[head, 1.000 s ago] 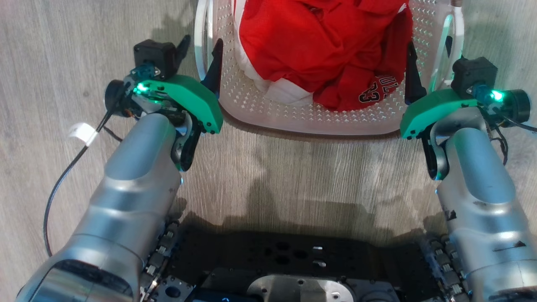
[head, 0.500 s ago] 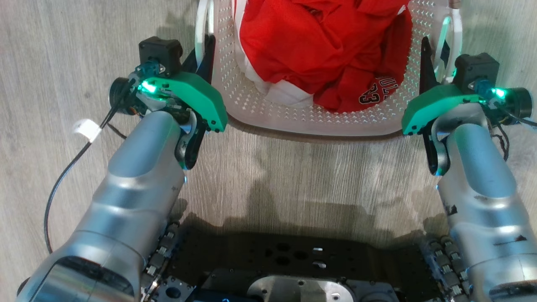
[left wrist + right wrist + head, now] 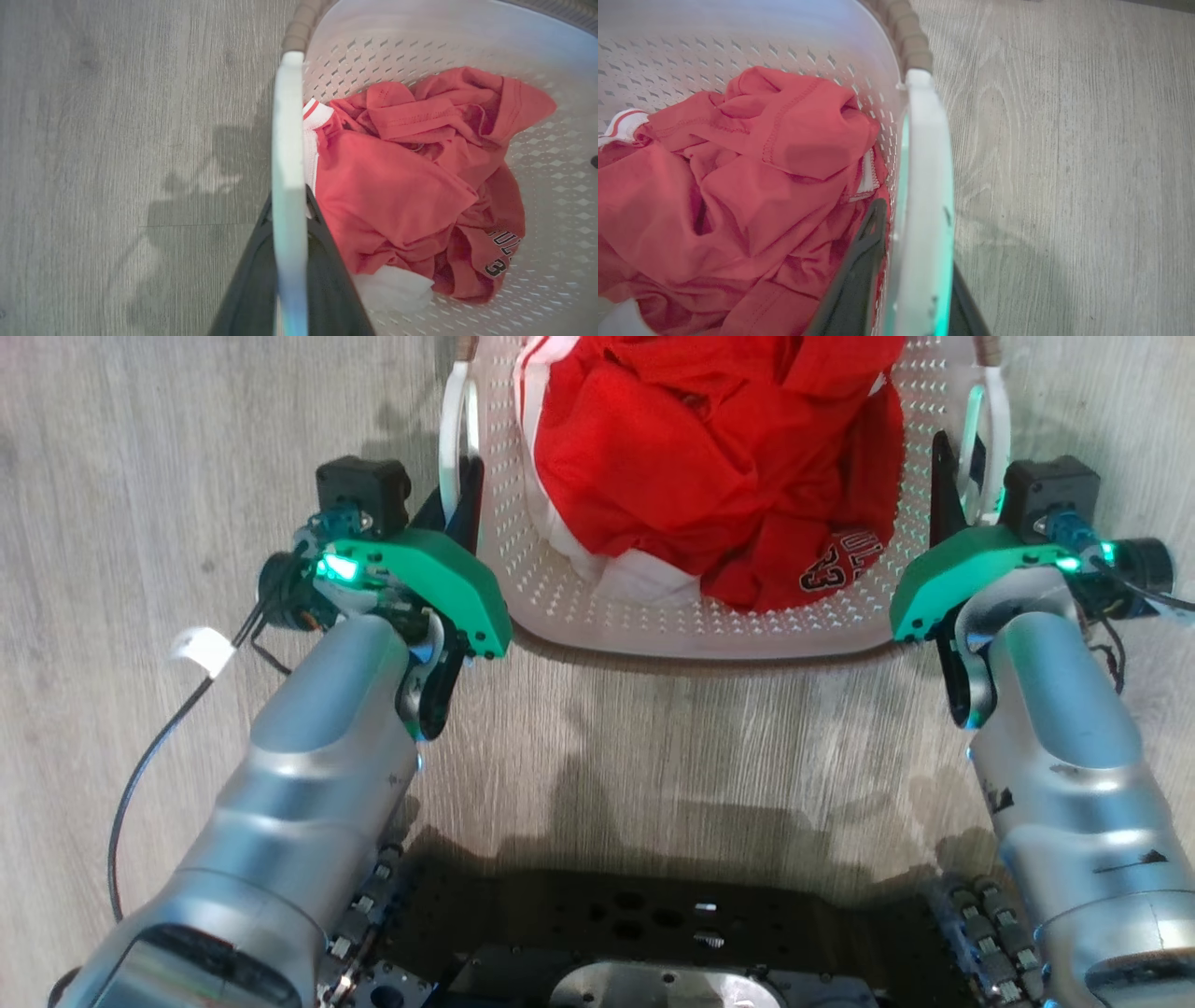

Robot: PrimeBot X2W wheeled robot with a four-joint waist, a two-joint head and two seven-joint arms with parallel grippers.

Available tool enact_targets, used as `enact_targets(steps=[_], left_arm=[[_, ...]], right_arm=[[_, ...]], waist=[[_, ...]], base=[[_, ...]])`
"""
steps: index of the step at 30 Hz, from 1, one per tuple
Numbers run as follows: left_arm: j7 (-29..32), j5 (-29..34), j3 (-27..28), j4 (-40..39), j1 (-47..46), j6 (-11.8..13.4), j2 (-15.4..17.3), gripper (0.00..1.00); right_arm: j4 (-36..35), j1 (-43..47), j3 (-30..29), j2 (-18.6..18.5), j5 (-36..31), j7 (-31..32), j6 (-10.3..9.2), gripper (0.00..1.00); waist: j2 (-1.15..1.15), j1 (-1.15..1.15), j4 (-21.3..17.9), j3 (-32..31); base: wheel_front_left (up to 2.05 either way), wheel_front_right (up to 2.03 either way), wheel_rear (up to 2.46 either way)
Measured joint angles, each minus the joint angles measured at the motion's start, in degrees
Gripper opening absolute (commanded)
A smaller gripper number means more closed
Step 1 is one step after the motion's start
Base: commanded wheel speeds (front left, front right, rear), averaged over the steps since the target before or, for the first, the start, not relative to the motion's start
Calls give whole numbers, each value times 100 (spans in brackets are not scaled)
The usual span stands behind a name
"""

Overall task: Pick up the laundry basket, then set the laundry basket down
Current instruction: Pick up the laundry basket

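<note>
Left claw (image 3: 457, 487) clamps 1 handle of the laundry basket (image 3: 691, 616); right claw (image 3: 960, 462) straddles the other, grip unclear.

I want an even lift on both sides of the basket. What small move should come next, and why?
Probably squeeze the right gripper tighter on the right handle of the laundry basket. In the right wrist view a sliver of gap seems to show beside its inner finger, while the left gripper hugs the left handle closely.
</note>
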Motion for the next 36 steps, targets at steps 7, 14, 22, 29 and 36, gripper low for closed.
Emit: enact_targets(steps=[7, 14, 22, 29, 36], left_arm=[[1, -172, -151, 71, 125, 53, -4, 0], [1, -256, -254, 169, 394, 58, -8, 0], [1, -342, -372, 389, 734, 57, -11, 0], [1, -516, -542, 577, 1071, 58, -13, 0], [1, -748, -781, 849, 1505, 54, -15, 0]], right_arm=[[388, 2, 24, 10, 65, 0, 0, 0], [857, 7, 169, 24, 269, 0, 0, 0], [1460, 26, 520, 33, 653, 1, 0, 0], [1881, 217, 890, 56, 1004, 1, 0, 0], [2251, 511, 1536, 66, 1611, 2, 0, 0]], waist=[[0, 0, -32, -282], [0, 0, -87, -647], [0, 0, -179, -1212], [0, 0, -254, -1709], [0, 0, -336, -2331]], base=[[0, 0, 0], [0, 0, 0], [0, 0, 0], [0, 0, 0], [0, 0, 0]])
